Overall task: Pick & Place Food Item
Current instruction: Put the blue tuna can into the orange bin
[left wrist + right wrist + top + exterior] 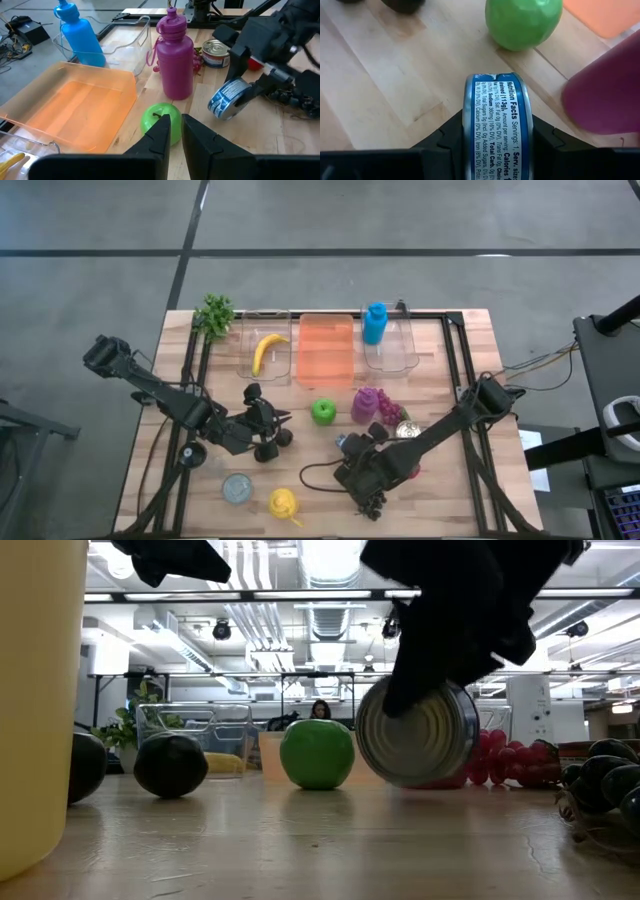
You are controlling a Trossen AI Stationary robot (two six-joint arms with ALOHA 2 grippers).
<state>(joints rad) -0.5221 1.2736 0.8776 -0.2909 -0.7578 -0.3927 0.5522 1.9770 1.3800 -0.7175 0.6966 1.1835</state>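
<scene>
The right gripper [492, 137] pinches a small round tin can [496, 125] on edge, its dark fingers pressed against the can's two flat ends, the blue paper label with white nutrition print facing out between them. In the low view the can [418, 735] hangs tilted just above the wooden table [300, 840], showing a ribbed, shiny metal end. From above, this gripper [347, 443] sits right of the table's middle, near the green apple [323, 411].

The apple is smooth, glossy and round, lying on bare wood just near of the orange translucent tray [326, 348]. Right of it stands a magenta plastic bottle [365, 405] beside a bunch of red grapes [388, 408]; a second tin can [407, 429] lies flat just right of the grapes.

The left gripper [268, 427] waits left of the apple, its fingers nearly pressed together with nothing between them.

At the far edge, a clear bin [265, 345] holds a curved yellow banana [266, 351], and another clear bin [389, 345] holds a blue bottle [375, 323]. A leafy green bunch [214, 313] sits at the far left corner. Near the front lie a round silver lid-like disc [237, 487] and a yellow lumpy item [284, 503]
</scene>
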